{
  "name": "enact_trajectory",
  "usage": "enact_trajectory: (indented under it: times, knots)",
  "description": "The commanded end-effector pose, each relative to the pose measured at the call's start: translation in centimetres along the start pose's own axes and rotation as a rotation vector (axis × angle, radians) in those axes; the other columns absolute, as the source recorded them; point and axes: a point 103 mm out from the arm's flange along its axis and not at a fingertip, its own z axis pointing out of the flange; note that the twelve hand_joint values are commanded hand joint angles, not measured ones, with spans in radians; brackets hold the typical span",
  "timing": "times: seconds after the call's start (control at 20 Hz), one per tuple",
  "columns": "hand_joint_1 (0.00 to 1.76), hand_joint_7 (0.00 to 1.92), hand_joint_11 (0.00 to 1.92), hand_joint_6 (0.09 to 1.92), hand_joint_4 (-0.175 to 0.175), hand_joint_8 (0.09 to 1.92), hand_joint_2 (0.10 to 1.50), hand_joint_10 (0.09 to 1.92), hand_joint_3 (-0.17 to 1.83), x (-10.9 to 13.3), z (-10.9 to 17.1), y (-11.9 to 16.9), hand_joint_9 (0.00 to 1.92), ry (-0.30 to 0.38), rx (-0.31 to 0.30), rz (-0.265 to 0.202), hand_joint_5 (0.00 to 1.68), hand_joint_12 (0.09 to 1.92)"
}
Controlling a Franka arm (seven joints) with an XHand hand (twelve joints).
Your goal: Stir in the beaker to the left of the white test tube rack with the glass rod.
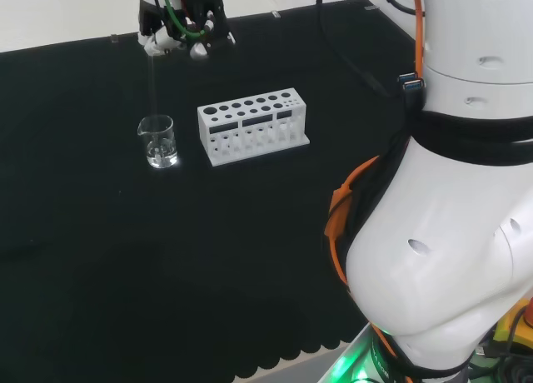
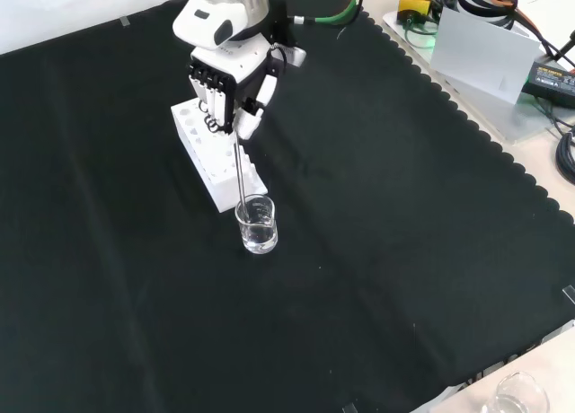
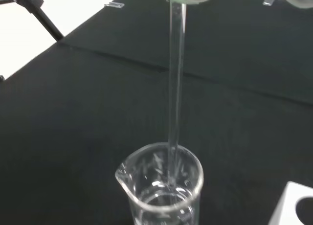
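A clear glass beaker [image 1: 157,141] with a little clear liquid stands on the black cloth, to the left of the white test tube rack [image 1: 252,125] in the head view. The hand [image 1: 181,25] hangs above the beaker, its fingers curled on the top of a thin glass rod [image 1: 151,92]. The rod hangs nearly upright and its lower end dips into the beaker [image 3: 164,186], as the rod [image 3: 175,83] plainly reaches inside in the wrist view. From the front, the hand [image 2: 229,85] stands before the rack [image 2: 211,157], with the rod [image 2: 240,175] running down into the beaker [image 2: 257,224].
The arm's white links [image 1: 450,191] rise at the right of the head view. A second clear vessel [image 2: 519,397] sits off the cloth at the front view's bottom right. A grey box and cables [image 2: 485,49] lie beyond the cloth's scalloped edge.
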Motion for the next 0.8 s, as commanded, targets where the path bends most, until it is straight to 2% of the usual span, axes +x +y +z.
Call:
enact_trajectory:
  times: [0.05, 0.35, 0.8]
  knots:
    - [1.33, 1.45, 1.66, 0.09, -0.168, 0.41, 1.03, 0.4, -0.17, -0.9, 0.3, -4.0, 1.73, -0.022, 0.018, 0.037, 1.44, 0.38]
    - [1.33, 1.45, 1.66, 0.09, -0.168, 0.41, 1.03, 0.4, -0.17, 0.6, -0.1, -5.3, 1.73, -0.027, 0.014, 0.031, 1.44, 0.38]
    - [1.33, 1.45, 1.66, 0.09, -0.168, 0.41, 1.03, 0.4, -0.17, 2.2, 0.2, -2.0, 1.73, 0.022, -0.004, -0.007, 1.44, 0.38]
